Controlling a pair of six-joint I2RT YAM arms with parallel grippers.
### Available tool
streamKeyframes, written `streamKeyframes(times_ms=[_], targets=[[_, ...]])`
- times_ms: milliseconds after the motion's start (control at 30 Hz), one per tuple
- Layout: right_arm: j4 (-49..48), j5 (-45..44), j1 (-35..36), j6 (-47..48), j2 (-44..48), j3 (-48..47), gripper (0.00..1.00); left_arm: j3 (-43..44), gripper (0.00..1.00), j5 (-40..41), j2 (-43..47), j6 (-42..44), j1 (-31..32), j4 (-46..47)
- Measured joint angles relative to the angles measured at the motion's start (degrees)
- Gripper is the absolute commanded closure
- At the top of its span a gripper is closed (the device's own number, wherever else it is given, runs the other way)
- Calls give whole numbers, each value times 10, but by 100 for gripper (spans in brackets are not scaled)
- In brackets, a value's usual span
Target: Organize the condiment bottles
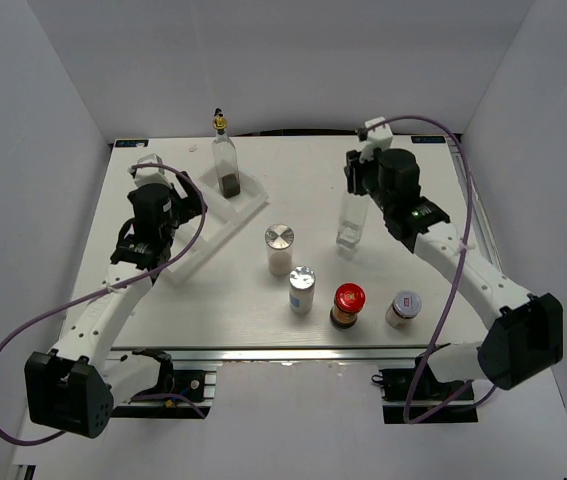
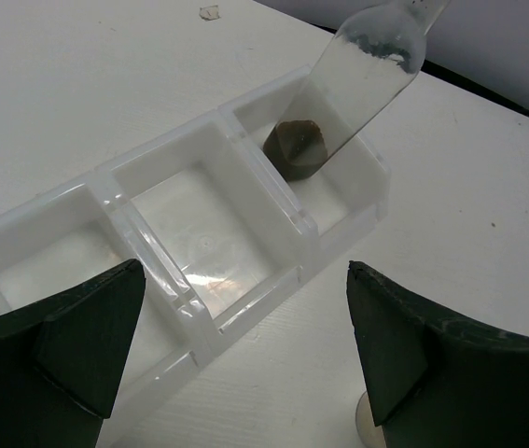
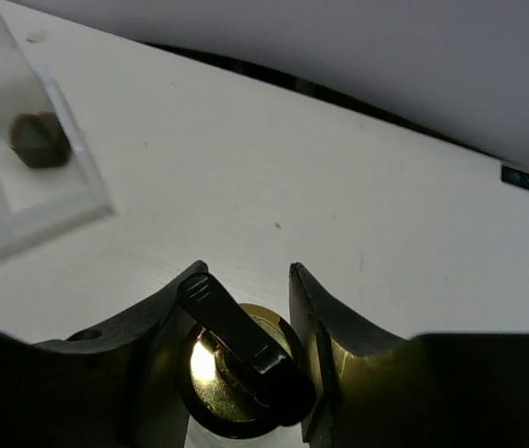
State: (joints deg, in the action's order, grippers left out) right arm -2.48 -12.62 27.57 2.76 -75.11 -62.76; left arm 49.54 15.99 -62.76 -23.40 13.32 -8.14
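2 grippers: one clamped, one spread wide.
right gripper (image 3: pixel 245 280): jaws closed on the gold-black pourer (image 3: pixel 241 359) of a clear cruet (image 1: pixel 351 225), one finger on each side of it.
held cruet: upright, right of centre in the top view, just below the gripper. Can't tell if its base touches the table (image 1: pixel 293 170).
left gripper (image 2: pixel 245 355): fully apart, nothing between its fingers (image 2: pixel 77 345). It hangs over the rack (image 2: pixel 199 140).
rack: white, compartmented, lying diagonally at upper left of the top view.
second cruet (image 2: pixel 367 65): stands in the rack's end compartment, the one highest in the top view. Dark liquid at its bottom. Upper right of the left wrist view.
shakers: two, white with silver lids, one (image 1: pixel 279 248) at centre of the top view, the other (image 1: pixel 302 288) just below and right of it, apart.
red-lidded jar (image 1: pixel 347 305): lower centre-right, near the table's bottom edge.
white-lidded jar (image 1: pixel 403 308): right of the red-lidded jar, not touching it.
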Motion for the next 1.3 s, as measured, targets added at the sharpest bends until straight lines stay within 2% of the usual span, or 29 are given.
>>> streamKeyframes(times_ms=[733,967,1300], targets=[[32,146,117,66,-410,-534,100,-1,2,76,11,-14,-16,-23],[4,173,131,63,-490,-599,100,-3,2,76,11,-15,-32,-22],[-66,177,132,47,-551,-623,100,-4,2,74,11,-15,-43,-21]])
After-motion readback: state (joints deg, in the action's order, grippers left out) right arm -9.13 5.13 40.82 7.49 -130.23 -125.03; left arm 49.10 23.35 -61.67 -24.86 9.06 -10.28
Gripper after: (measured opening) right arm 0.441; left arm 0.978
